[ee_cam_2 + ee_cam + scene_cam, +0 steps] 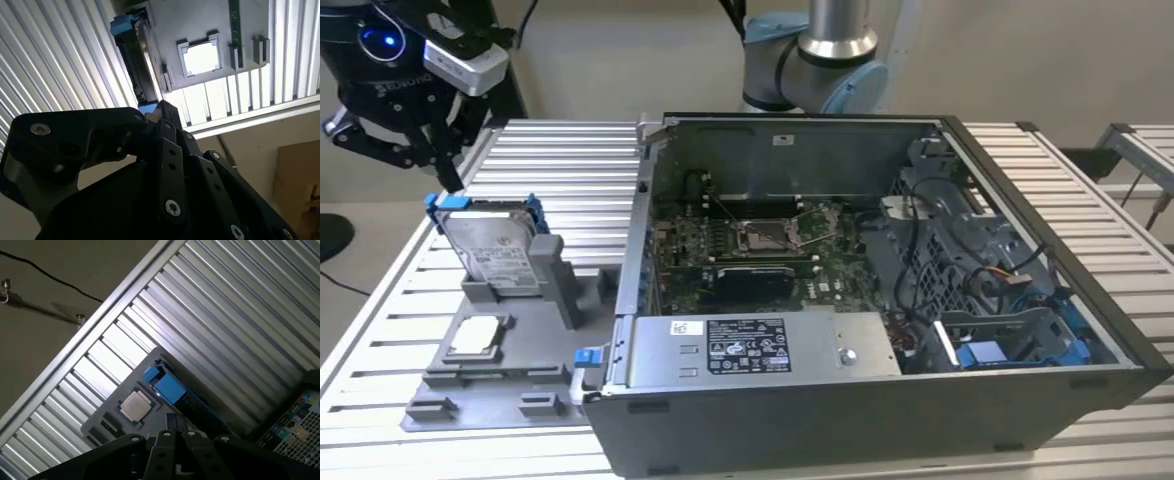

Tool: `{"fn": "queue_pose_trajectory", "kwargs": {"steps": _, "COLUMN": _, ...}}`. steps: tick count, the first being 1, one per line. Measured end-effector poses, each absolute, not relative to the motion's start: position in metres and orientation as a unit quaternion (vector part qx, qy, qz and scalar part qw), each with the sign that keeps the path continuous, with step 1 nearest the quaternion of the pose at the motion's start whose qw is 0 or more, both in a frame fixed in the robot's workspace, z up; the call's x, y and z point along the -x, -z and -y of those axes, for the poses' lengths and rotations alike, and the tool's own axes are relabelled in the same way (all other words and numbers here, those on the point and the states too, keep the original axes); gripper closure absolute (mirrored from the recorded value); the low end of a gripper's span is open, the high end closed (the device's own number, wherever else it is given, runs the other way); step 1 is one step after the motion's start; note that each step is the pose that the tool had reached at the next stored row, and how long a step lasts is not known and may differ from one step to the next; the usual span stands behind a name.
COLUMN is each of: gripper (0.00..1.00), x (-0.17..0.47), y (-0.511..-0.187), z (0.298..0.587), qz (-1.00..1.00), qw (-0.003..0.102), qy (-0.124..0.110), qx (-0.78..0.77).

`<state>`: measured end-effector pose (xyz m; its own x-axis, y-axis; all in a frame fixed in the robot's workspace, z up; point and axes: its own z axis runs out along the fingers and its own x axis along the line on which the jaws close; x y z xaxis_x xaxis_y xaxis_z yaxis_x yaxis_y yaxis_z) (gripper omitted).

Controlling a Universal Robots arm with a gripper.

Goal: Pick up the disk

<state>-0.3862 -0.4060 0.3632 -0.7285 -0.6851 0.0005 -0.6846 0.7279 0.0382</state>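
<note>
The disk is seen standing on edge in a grey holder at the left of the exterior view, on the slatted tabletop, w/ its blue frame uppermost. The claw hangs in the frame's upper left, above and apart from it, nothing held; it is closed. The disk is judged stiff, fairly heavy, shock-sensitive, smooth-faced. Its 2 broad faces are best pinched near the top edge, approx. mid-width.

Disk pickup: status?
Gripper closed, above the disk, not touching. Disk upright in its grey stand, not yet lifted. Nothing between them.
</note>
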Motion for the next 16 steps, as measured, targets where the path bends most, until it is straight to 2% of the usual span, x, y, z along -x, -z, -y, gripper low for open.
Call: {"fn": "queue_pose_trajectory", "kwargs": {"steps": 16, "gripper": 1.0, "x": 0.3862, "y": -0.3618, "z": 0.406, "qz": 0.869, "qw": 0.006, "qy": 0.015, "qx": -0.495}}
